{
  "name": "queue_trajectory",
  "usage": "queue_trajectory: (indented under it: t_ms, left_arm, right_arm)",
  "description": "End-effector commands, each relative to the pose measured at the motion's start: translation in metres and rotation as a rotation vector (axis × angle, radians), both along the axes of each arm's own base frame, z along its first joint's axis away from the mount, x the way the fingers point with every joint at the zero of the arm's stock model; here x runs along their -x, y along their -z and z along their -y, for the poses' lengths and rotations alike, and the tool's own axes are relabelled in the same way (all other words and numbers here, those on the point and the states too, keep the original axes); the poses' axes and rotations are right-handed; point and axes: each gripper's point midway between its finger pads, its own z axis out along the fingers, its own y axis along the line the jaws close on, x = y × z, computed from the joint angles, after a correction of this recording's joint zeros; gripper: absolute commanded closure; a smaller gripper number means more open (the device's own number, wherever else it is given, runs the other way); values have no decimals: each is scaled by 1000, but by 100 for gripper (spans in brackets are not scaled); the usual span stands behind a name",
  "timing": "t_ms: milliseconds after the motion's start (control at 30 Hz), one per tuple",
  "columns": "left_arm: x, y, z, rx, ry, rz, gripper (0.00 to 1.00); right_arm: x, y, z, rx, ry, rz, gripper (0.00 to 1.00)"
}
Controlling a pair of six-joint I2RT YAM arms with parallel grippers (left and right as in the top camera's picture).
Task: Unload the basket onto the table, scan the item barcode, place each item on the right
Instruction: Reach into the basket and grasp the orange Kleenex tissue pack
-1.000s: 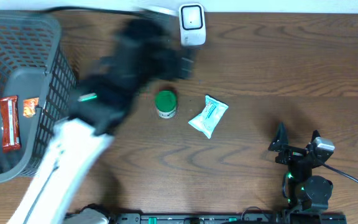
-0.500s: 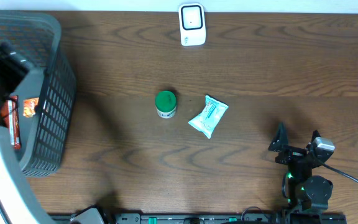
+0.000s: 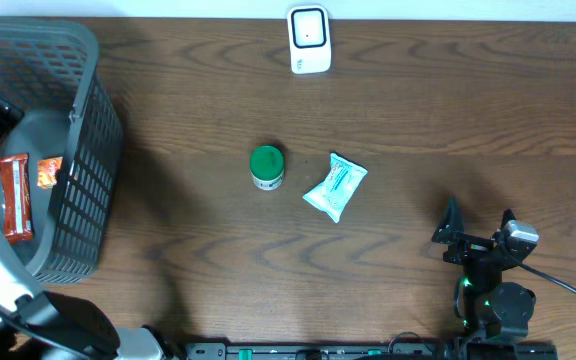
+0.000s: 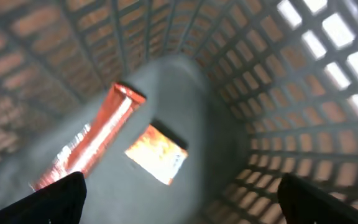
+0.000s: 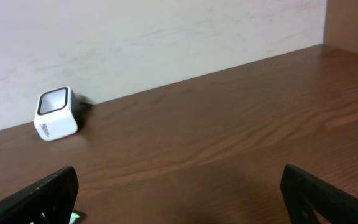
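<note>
My left fingers (image 4: 61, 199) are hanging spread as wide as they go, with nothing between them, and I am looking down at a slant past the two tips. Under them a red bar (image 4: 86, 146) is lying flat on the grey floor, and an orange packet (image 4: 157, 155) is sitting just beside it, touching or nearly so. Both are lying down inside the basket (image 4: 278, 93), whose mesh walls are closing in on every side. That is why I am coming from above with the fingers wide. I judge one of these two to be the item to scan, though I cannot tell which.

My right fingers (image 5: 48, 196) are also standing fully apart and holding nothing, parked well above the near edge of the counter (image 3: 418, 110). They are facing to the right of the scanner (image 3: 308, 40), which is sitting upright at the far edge, well apart from the basket. A green jar (image 3: 266, 166) and a teal pouch (image 3: 335, 186) are lying between, near each other.
</note>
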Motion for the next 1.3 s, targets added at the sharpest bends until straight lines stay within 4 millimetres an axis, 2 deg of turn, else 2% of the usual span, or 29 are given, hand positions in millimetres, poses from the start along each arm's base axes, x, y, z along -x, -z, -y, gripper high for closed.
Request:
queue_trajectory:
  t_ms: [0, 167, 467, 500, 733, 867, 1267]
  left_arm:
    - [-5, 24, -2, -154, 296, -135, 2]
    - [1, 62, 3, -164, 496, -281, 2]
    - [-5, 109, 0, -114, 586, -362, 2]
    - [-8, 122, 3, -94, 607, -382, 2]
    - [-17, 168, 11, -25, 650, -442, 2]
    - [-19, 182, 11, -8, 657, -456, 2]
    - [-18, 206, 11, 31, 663, -486, 2]
  right_arm:
    - [0, 1, 2, -8, 11, -4, 1]
    - [0, 1, 2, -8, 11, -4, 1]
    - [0, 1, 2, -8, 12, -4, 1]
    - [0, 1, 2, -8, 11, -4, 1]
    - [0, 1, 2, -8, 11, -4, 1]
    - [0, 1, 2, -8, 11, -4, 1]
    - [0, 1, 2, -8, 11, -4, 1]
